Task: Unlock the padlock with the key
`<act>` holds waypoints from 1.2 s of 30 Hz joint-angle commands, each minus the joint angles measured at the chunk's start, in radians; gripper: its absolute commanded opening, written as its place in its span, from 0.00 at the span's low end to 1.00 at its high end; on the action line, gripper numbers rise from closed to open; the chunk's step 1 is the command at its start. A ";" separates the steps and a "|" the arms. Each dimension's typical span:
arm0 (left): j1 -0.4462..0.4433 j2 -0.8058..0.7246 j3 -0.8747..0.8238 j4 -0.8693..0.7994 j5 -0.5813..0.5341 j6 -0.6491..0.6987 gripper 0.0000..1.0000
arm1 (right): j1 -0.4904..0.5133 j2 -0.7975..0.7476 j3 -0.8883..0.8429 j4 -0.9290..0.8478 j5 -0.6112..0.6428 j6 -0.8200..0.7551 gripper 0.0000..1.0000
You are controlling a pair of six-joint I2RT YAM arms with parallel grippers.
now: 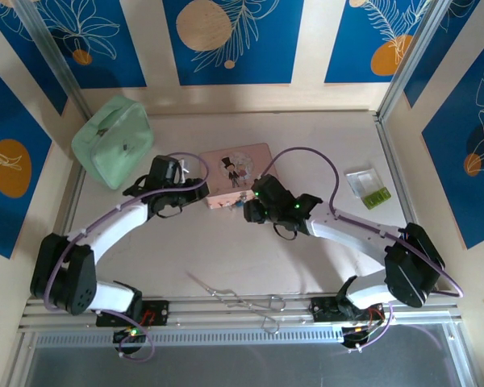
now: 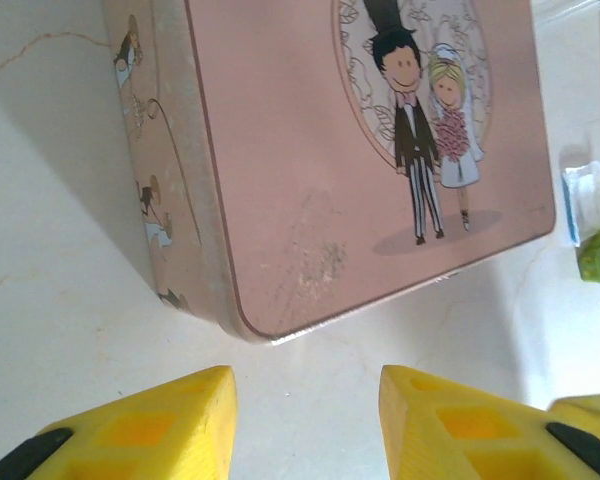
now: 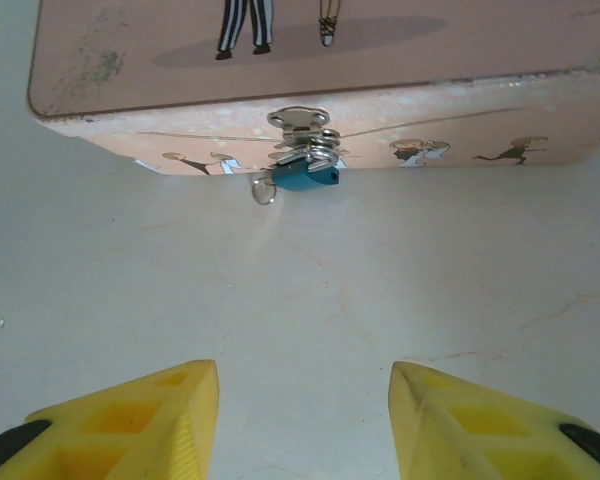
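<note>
Blue panels (image 1: 234, 36) painted with white leaves and orange discs wall in the pale table (image 1: 226, 258) on three sides. From the near edge the left arm (image 1: 117, 218) and the right arm (image 1: 355, 230), both white, curve inward toward the middle of the table.

At the far left lies a mint-green pouch (image 1: 113, 151). Near the centre sits a pink box (image 1: 238, 173), its lid printed with a cartoon bride and groom.

The left gripper (image 2: 305, 425) faces the near left corner of the box with its yellow fingers spread wide and nothing between them. The right gripper (image 3: 305, 425) faces the front wall of the box, also spread wide and empty, with bare table between it and the box.

Long metal forceps (image 1: 242, 300) with loop handles lie near the front edge, between the two arm bases. A small clear container (image 1: 367, 187) holding something green rests at the right.

The padlock (image 3: 308, 176), blue-bodied, hangs on its side from the silver hasp (image 3: 300, 125) on the front wall of the box. A small silvery loop at its left end looks like the head of the key (image 3: 265, 190), touching the padlock; I cannot tell how far in it sits.
</note>
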 commanded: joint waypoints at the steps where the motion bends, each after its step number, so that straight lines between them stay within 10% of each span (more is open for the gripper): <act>1: -0.015 -0.041 -0.036 0.001 0.043 -0.021 0.42 | 0.001 -0.042 -0.029 0.074 -0.036 0.043 0.48; 36: -0.029 -0.149 -0.005 -0.119 -0.020 -0.002 0.43 | -0.118 -0.429 -0.182 -0.024 -0.146 0.168 0.50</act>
